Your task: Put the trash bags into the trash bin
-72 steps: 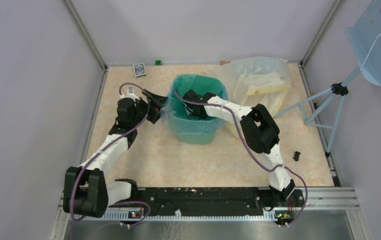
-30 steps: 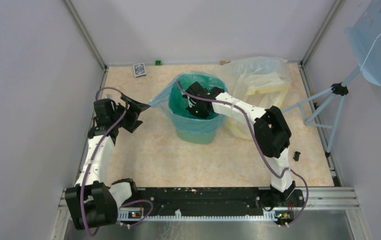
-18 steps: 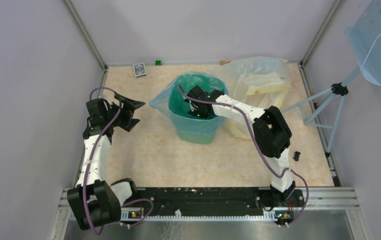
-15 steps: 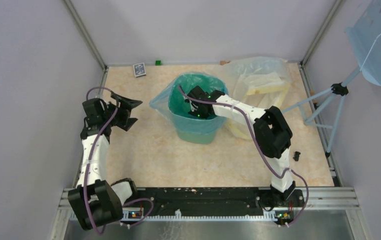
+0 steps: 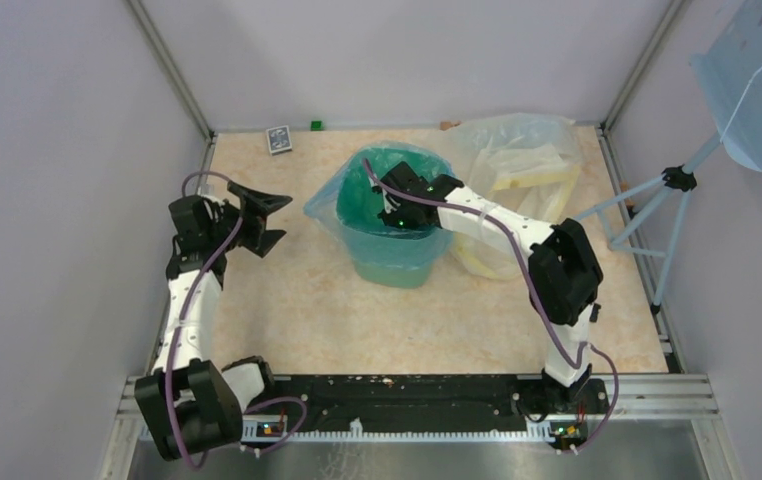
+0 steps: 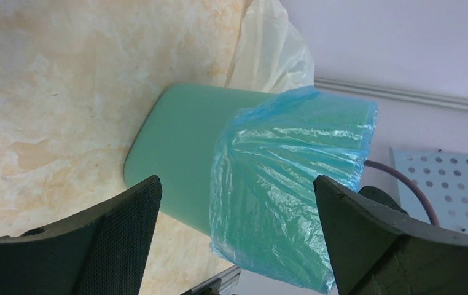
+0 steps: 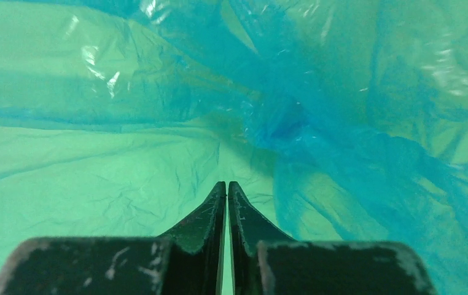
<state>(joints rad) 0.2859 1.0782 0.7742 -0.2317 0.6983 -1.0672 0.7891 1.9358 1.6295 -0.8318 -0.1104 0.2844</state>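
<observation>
the blue trash bag (image 6: 287,184) lines the mint-green trash bin (image 6: 182,160), its edge folded down over the bin's outer wall. the right gripper (image 7: 226,187) sits inside the bin, jaws closed with nothing seen between them. the left gripper (image 5: 275,218) hangs wide open and empty, apart to the bin's left, above the surface (image 5: 307,320).

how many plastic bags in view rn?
2. The blue bag lines the green bin, folded over its rim. The clear bag lies on the table right of it; its contents are unclear.
</observation>
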